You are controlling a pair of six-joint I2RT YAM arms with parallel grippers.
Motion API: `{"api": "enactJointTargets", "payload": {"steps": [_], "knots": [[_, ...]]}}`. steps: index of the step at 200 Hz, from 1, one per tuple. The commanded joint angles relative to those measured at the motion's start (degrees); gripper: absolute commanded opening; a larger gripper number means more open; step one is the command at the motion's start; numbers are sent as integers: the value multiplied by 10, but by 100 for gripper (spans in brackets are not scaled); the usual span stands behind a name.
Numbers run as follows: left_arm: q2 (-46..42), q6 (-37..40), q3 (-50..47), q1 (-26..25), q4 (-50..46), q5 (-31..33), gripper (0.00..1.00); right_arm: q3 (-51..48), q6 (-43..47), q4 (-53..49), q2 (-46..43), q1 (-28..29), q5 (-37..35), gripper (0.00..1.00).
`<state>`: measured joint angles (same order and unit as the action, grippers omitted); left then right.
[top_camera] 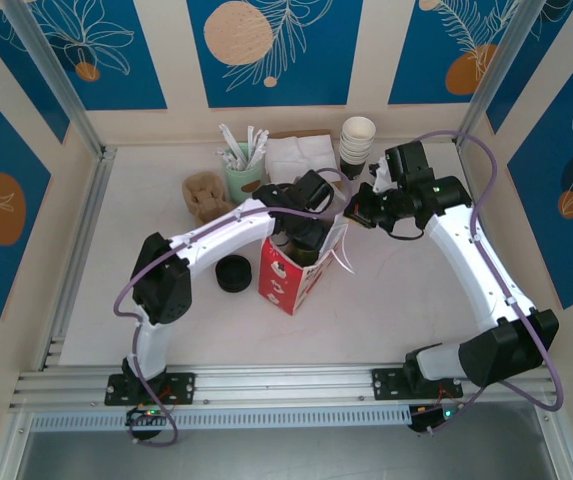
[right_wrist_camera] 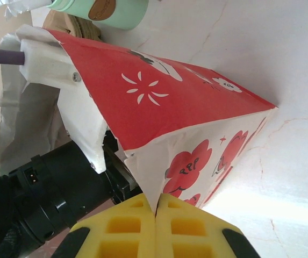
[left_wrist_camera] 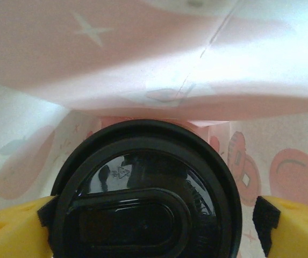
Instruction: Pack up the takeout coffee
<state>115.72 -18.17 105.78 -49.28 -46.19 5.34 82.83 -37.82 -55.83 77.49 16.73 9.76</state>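
Note:
The takeout coffee (left_wrist_camera: 143,204) shows from above as a round black lid, down inside the red-and-white paper bag (top_camera: 288,272). My left gripper (top_camera: 306,222) reaches into the bag's mouth and straddles the lid. Its left pad (left_wrist_camera: 45,214) touches the lid's rim. Its right pad (left_wrist_camera: 263,220) stands a small gap off, so the gripper (left_wrist_camera: 151,223) is open. My right gripper (top_camera: 354,210) is shut on the bag's white upper edge (right_wrist_camera: 143,172), its yellow fingers (right_wrist_camera: 127,228) pressed together on the paper. The cup's body is hidden under the lid.
A low stack of loose black lids (top_camera: 233,272) lies left of the bag. Behind it are a mint holder of sticks (top_camera: 243,172), white napkins (top_camera: 301,152), a stack of lidless cups (top_camera: 358,140) and a brown cardboard piece (top_camera: 206,196). Enclosure walls ring the table.

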Motion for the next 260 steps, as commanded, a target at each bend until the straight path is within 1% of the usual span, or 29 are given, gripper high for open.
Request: {"api": "enactJointTargets", "payload": {"steps": [1,31,64,98,133,206,260], "knots": [[6,-20,22,6,-33,2,95,36,29,-69,4,6,-21,0],[5,-22,27,6,-40,2,100,71,49,-120,25,13,-45,0],[0,-27,37,5,-57,5,100,132,75,-174,63,26,-69,0],[-5,-28,42,5,-61,19,100,182,86,-205,97,40,-79,0],[-17,-32,39,4,-59,38,100,217,85,-221,121,48,-87,0],[-49,-53,37,-2,-47,58,100,238,72,-226,133,47,-93,0],[-51,-51,43,-9,-44,52,100,282,57,-245,157,47,-79,0]]}}
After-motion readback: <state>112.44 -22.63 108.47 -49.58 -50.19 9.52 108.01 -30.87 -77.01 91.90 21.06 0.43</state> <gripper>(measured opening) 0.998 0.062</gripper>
